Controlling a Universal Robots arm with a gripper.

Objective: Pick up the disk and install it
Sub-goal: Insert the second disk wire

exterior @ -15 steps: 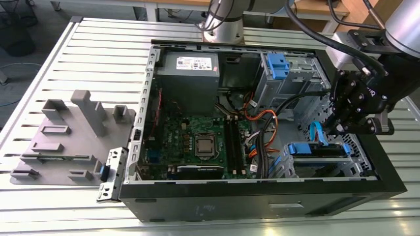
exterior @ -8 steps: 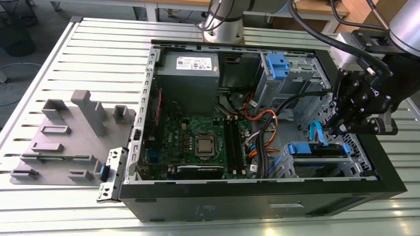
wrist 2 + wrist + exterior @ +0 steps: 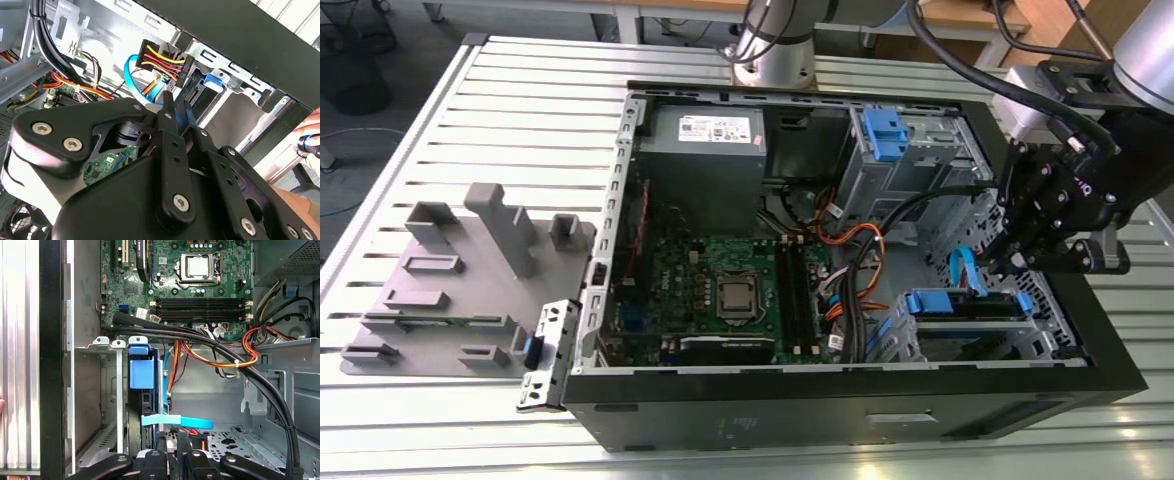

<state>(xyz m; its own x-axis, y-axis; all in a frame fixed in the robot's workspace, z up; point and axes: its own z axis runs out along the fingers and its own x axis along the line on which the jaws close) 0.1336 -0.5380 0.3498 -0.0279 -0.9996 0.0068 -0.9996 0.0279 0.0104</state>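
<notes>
I judge the job nearly done: the disk (image 3: 139,374) sits on edge inside its drive bay (image 3: 111,346) just ahead of the gripper (image 3: 179,439), whose jaws stand nearly closed on nothing I can see, though full seating isn't verifiable.

An open black metal computer case (image 3: 854,420) lies on a slatted silver metal table (image 3: 520,110). A grey plastic fixture block (image 3: 454,290) sits beside it on the exterior view's left. Inside the case, the grey power supply box (image 3: 707,150) sits in the far corner. The green motherboard (image 3: 734,280) is in the middle, and a blue plastic carrier (image 3: 885,135) is in the far drive cage. The silver disk in its blue bracket (image 3: 945,303) stands in the near drive bay. The black gripper (image 3: 1003,262) hangs just above it, by the case wall on the exterior view's right.
</notes>
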